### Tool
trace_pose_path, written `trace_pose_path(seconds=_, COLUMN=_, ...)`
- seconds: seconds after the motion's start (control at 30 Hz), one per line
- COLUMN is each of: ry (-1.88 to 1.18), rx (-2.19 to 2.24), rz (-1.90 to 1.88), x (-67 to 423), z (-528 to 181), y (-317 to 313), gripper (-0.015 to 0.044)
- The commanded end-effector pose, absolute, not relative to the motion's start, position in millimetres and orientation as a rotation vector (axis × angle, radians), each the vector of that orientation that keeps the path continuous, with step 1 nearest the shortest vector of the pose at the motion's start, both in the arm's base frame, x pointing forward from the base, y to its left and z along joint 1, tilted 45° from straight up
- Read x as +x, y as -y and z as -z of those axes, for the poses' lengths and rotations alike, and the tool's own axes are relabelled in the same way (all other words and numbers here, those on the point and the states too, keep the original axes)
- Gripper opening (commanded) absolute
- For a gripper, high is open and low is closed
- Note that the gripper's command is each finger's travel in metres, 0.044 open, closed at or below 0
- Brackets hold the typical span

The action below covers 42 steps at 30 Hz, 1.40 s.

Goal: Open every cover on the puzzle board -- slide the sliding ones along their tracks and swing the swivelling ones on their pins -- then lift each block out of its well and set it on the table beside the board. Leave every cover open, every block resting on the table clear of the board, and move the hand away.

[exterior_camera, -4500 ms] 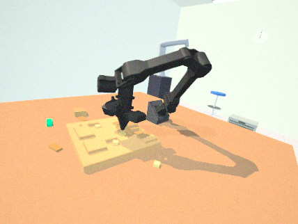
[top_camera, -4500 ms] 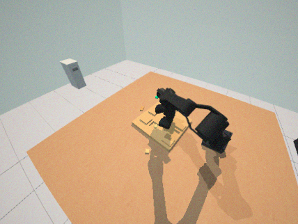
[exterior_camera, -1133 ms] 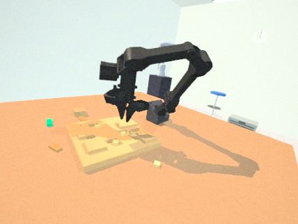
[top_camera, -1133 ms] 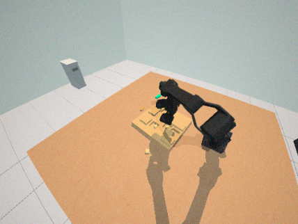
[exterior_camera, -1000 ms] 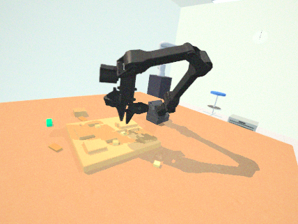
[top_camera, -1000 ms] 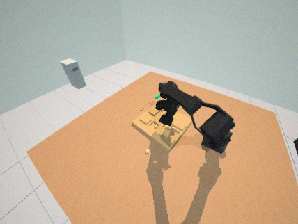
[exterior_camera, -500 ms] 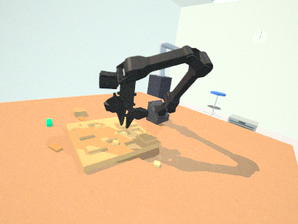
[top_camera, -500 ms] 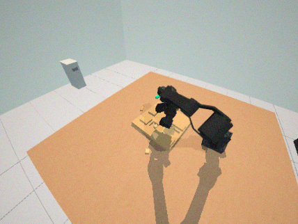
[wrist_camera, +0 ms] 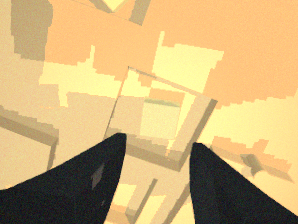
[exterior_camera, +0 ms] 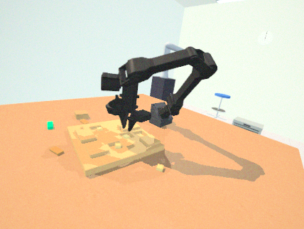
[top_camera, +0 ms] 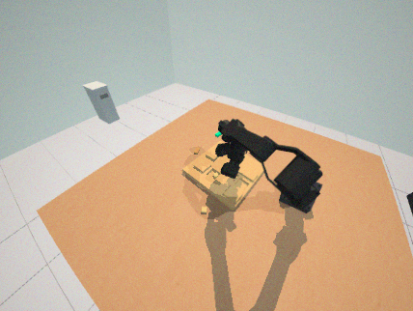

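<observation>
The tan puzzle board [top_camera: 194,172] [exterior_camera: 117,165] lies on the orange table, with several covers and wells on top. My gripper [top_camera: 230,171] [exterior_camera: 128,129] [wrist_camera: 158,147] is partly open and empty, pointing down a little above the board's far middle. In the wrist view a pale block [wrist_camera: 157,119] sits in a framed well just ahead of the fingertips. Another pale block [exterior_camera: 117,144] sits in a well near the board's middle. A pale block [exterior_camera: 160,168] [top_camera: 205,210] lies on the table beside the board's front corner.
A green block [exterior_camera: 50,124] [top_camera: 218,133] and an orange block [exterior_camera: 57,150] lie on the table left of the board. A tan piece [exterior_camera: 82,114] [top_camera: 196,150] lies behind it. The arm's base [top_camera: 299,185] [exterior_camera: 160,114] stands right of the board.
</observation>
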<state>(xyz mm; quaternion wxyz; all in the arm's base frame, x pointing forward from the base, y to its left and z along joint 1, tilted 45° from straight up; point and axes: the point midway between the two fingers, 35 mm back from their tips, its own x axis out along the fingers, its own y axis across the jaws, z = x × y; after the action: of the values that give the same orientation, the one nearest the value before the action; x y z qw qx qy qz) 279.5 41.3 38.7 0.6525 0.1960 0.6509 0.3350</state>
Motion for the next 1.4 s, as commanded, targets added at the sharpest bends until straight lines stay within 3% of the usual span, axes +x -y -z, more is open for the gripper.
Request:
trace_pose_path(seconds=0.0, ry=-1.476, rx=0.450, rz=-0.761, x=280, z=-38, y=-43, gripper=0.0144)
trace_pose_path(seconds=1.37, ry=-1.475, rx=0.451, rz=-0.763, x=277, z=-16, y=-66, gripper=0.0144)
